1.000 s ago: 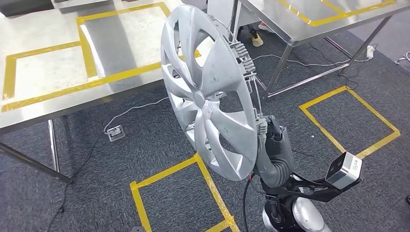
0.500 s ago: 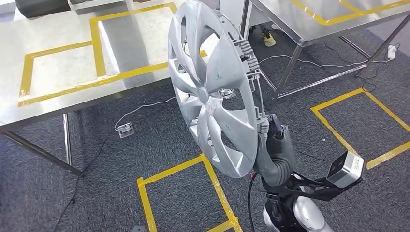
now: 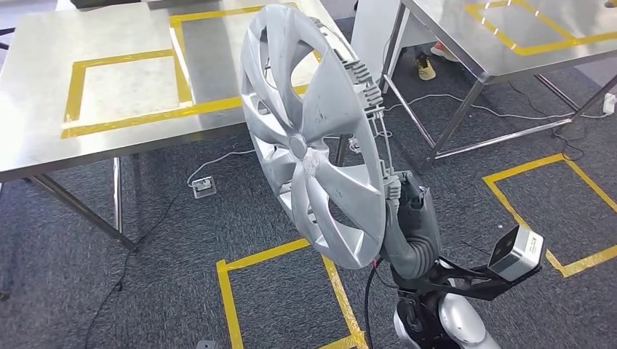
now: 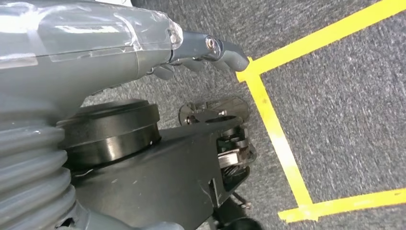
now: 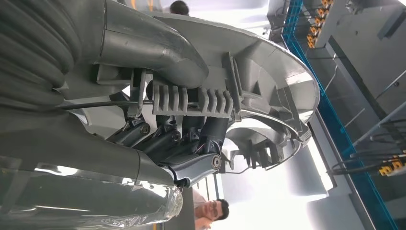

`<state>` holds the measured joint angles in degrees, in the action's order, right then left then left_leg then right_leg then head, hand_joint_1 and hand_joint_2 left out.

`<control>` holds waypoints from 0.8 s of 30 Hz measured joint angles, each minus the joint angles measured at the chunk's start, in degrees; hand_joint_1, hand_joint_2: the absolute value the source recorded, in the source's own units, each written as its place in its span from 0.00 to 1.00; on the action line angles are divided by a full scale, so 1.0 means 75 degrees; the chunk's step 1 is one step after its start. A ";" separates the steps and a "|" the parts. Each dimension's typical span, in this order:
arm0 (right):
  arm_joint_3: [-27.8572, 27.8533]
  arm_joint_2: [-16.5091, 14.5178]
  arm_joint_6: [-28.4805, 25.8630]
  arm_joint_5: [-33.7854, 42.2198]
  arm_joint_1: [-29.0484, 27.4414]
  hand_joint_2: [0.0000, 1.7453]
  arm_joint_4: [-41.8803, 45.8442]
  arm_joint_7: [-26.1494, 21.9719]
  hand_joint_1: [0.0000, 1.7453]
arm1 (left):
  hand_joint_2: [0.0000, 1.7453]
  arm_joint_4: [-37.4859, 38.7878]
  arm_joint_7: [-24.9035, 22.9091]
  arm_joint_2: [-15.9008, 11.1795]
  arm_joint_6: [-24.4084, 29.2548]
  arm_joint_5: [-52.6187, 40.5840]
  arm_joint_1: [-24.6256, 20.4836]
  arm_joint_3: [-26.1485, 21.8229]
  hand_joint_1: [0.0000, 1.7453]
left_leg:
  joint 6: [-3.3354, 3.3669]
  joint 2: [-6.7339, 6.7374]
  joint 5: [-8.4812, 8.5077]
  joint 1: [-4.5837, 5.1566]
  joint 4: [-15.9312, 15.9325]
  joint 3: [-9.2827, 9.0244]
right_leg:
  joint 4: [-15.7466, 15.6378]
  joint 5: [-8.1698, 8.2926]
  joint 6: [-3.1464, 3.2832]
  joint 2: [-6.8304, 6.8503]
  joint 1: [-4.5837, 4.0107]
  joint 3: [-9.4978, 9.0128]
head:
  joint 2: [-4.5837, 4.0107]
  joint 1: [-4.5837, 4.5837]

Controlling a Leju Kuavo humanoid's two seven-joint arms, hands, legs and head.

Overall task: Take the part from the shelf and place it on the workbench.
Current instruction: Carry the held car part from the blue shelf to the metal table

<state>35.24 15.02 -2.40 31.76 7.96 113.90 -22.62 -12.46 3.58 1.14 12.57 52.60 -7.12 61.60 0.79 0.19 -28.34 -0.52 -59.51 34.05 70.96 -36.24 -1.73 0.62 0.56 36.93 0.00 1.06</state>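
Your right hand (image 3: pixel 404 207) grips the silver wheel cover (image 3: pixel 313 138) at its rim, low on its right side, and carries it upright in front of you, its spoked face turned left. In the right wrist view the dark fingers (image 5: pixel 191 136) are curled in behind the ribbed clips on the back of the cover, with the thumb pressed over the rim, so the hold looks firm.

Compare the last second: the whole scene has slid right across the head view, table, floor tape and all. That is your body turning, not the things moving. The cover sits in nearly the same place in the picture and at much the same tilt, so the grip has not slipped.

The steel workbench (image 3: pixel 36 102) with its yellow tape outline (image 3: pixel 127 91) now lies far left, more squarely ahead than before. A second table (image 3: pixel 451 36) stands far right. So you are mid-carry, with the pick done and the placing not yet begun; I judge you need to close in further before lowering.

Your left hand (image 4: pixel 206 55) hangs over the carpet, holding nothing, its fingers bent lightly inward.
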 joint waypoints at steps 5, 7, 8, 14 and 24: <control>0.0001 0.0000 0.0001 0.0000 0.0002 1.00 -0.0014 0.0000 1.00 | 1.00 0.0000 0.0001 0.0006 0.0000 0.0000 0.0002 -0.0001 0.00 | 0.0008 -0.0212 0.0002 0.0044 -0.0001 -0.0032 | -0.0721 0.0726 0.0172 -0.0124 -0.0020 -0.0290 | 0.0000 0.0178; 0.0000 0.0000 0.0004 0.0000 0.0012 1.00 -0.0011 0.0000 1.00 | 1.00 0.0000 0.0003 0.0017 0.0001 -0.0001 -0.0006 -0.0001 0.00 | -0.0029 -0.0270 0.0019 0.0057 -0.0009 0.0000 | -0.1478 0.0994 0.0253 -0.0227 -0.0038 -0.0607 | 0.0000 0.0208; -0.0001 0.0000 0.0006 0.0001 0.0018 1.00 -0.0011 0.0000 1.00 | 1.00 0.0000 0.0002 0.0024 0.0001 -0.0001 -0.0006 0.0000 0.00 | -0.0061 -0.0286 0.0036 0.0055 -0.0008 0.0033 | -0.1605 0.0984 0.0272 -0.0251 -0.0047 -0.0652 | 0.0000 0.0213; -0.0001 -0.0005 0.0009 0.0001 0.0023 1.00 -0.0009 0.0000 1.00 | 1.00 0.0000 0.0003 0.0015 -0.0003 0.0000 -0.0001 0.0002 0.00 | -0.0294 -0.0042 -0.0576 0.0038 -0.0945 0.0510 | -0.1865 0.1096 0.0363 -0.0073 -0.0008 -0.0695 | 0.0000 0.0081; 0.0004 -0.0001 0.0009 0.0000 0.0006 1.00 -0.0012 0.0000 1.00 | 1.00 -0.0001 0.0003 0.0000 -0.0003 0.0001 0.0002 0.0001 0.00 | -0.0207 0.0245 -0.0062 0.0045 -0.0019 -0.0018 | -0.1728 0.1005 0.0166 0.0193 -0.0068 -0.0678 | 0.0000 -0.0207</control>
<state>35.27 15.00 -2.34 31.76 8.00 113.81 -22.62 -12.46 3.61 1.14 12.55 52.61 -7.11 61.61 -0.76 2.03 -28.81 -0.18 -59.65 33.91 58.00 -28.70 -0.48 2.07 0.05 31.85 0.00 -0.50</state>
